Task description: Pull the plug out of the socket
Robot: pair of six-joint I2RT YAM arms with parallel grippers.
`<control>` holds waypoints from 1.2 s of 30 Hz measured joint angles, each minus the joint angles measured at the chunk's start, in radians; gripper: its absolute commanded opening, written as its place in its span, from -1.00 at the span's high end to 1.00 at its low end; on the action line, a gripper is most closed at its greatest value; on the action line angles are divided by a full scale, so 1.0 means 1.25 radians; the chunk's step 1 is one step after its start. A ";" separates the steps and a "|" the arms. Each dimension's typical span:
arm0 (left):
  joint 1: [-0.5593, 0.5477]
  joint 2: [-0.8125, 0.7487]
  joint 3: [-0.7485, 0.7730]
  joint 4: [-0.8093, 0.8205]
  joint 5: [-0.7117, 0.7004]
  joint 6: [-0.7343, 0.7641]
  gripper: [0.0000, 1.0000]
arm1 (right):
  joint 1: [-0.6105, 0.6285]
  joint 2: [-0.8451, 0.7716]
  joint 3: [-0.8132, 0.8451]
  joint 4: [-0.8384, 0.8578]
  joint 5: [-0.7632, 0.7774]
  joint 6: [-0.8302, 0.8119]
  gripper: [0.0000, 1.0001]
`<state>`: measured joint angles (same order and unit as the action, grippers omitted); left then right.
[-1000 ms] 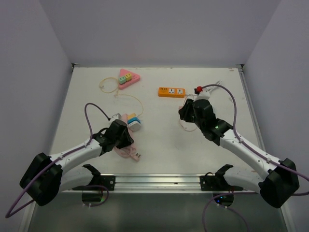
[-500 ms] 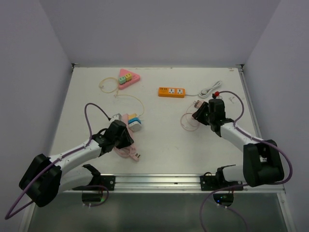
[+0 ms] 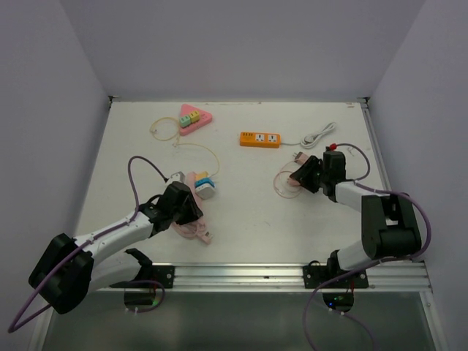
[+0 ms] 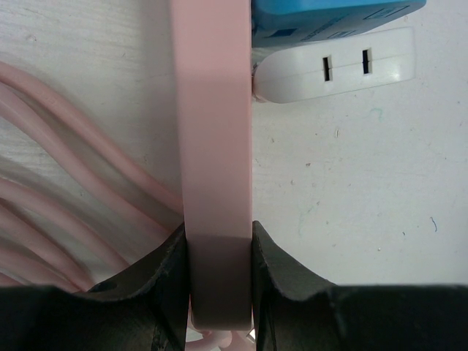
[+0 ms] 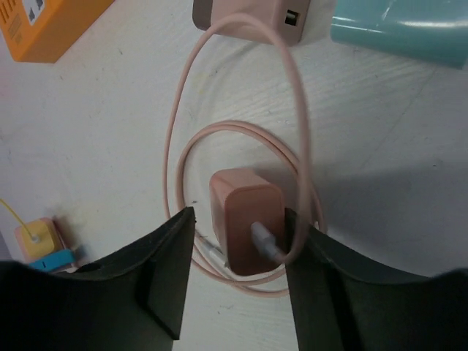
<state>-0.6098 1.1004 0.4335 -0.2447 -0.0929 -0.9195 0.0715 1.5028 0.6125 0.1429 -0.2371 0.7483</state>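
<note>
Left gripper: the left gripper (image 4: 218,243) is closed tight on the pink strip (image 4: 212,110), one finger on each long side.
Pink strip: it lies flat on the surface (image 3: 241,212). In the left wrist view its long axis runs from 6 to 12 o'clock, straight out of the jaws.
Plug: I judge it is the white adapter (image 4: 336,69), under a blue block (image 4: 329,18). It touches the strip's side at about 1 o'clock from the gripper and sticks out toward 3 o'clock.
Pull direction: probably toward 3 o'clock, across the strip.
Right gripper: the right gripper (image 5: 238,223) is partly open and holds nothing. A loose pink charger (image 5: 238,201) lies between its fingers.
Nearer arm: the left; the right is well apart, at 3 o'clock in the top view.
</note>
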 measured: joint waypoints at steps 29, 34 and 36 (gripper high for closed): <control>0.001 0.020 0.042 0.003 0.003 0.048 -0.52 | -0.021 -0.360 -0.003 -0.229 -0.036 -0.038 -0.79; 0.001 0.085 0.094 -0.008 -0.028 0.063 -0.39 | -0.014 -0.365 -0.031 -0.228 -0.058 -0.040 -0.79; 0.002 0.112 0.115 -0.010 -0.041 0.074 -0.31 | -0.012 -0.367 -0.039 -0.228 -0.063 -0.040 -0.79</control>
<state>-0.6071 1.2400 0.5770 -0.2569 -0.1440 -0.8265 0.0566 1.0447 0.5636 -0.1417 -0.3153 0.6979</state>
